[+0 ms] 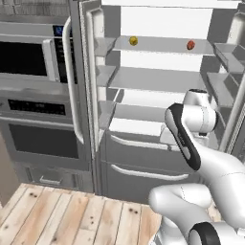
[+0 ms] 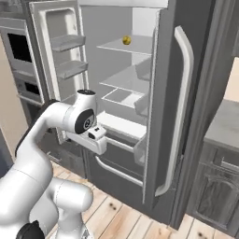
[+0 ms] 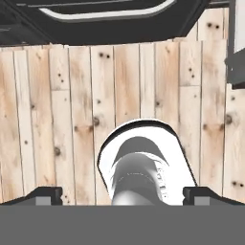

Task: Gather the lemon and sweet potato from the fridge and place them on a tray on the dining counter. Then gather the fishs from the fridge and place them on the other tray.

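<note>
Claw released, aimed at the plank floor. Lemon on upper fridge shelf: probably light, firm, roll-prone; best pinched across the middle.

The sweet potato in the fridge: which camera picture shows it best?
The left base view. There the sweet potato sits in plain sight on the upper shelf of the open fridge, to the right of the lemon. The right base view catches the lemon on that shelf, while the fridge's right door blocks the shelf's right part. The hand view looks down at the wooden floor.

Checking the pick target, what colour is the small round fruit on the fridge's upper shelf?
Bright yellow: the lemon, clearest in the left base view.
</note>
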Controlling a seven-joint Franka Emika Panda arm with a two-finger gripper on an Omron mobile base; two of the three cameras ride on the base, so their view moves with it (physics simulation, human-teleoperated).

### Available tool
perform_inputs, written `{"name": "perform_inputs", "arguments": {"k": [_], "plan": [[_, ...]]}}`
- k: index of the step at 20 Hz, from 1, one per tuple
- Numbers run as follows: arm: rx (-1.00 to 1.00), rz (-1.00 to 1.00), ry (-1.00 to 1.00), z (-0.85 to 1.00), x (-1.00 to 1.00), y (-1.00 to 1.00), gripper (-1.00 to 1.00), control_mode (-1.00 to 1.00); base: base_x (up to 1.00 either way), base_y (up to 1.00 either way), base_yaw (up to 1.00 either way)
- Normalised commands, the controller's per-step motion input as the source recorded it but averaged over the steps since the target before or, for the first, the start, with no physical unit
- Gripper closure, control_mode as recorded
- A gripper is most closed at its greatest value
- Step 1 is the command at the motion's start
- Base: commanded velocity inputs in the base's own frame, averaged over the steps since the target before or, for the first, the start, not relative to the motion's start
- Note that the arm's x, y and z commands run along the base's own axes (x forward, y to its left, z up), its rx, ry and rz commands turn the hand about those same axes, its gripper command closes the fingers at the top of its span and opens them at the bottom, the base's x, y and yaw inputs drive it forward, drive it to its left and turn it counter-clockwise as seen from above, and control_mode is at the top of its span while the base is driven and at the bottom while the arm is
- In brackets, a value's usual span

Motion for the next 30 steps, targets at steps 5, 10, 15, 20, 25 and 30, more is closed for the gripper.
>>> {"name": "perform_inputs", "arguments": {"k": [5,10,15,20,25,30], "plan": [[0.00,0.00,0.00,0.00,0.00,0.00,-1.00,1.00,0.72,0.28,-0.40],[0.00,0.00,0.00,0.00,0.00,0.00,-1.00,1.00,0.59,0.19,-0.36],[0.00,0.00,0.00,0.00,0.00,0.00,-1.00,1.00,0.55,0.14,-0.29],[0.00,0.00,0.00,0.00,0.00,0.00,-1.00,1.00,0.44,0.37,-0.22],[0.00,0.00,0.00,0.00,0.00,0.00,-1.00,1.00,0.34,0.22,-0.04],[0.00,0.00,0.00,0.00,0.00,0.00,-1.00,1.00,0.61,0.34,0.00]]}}
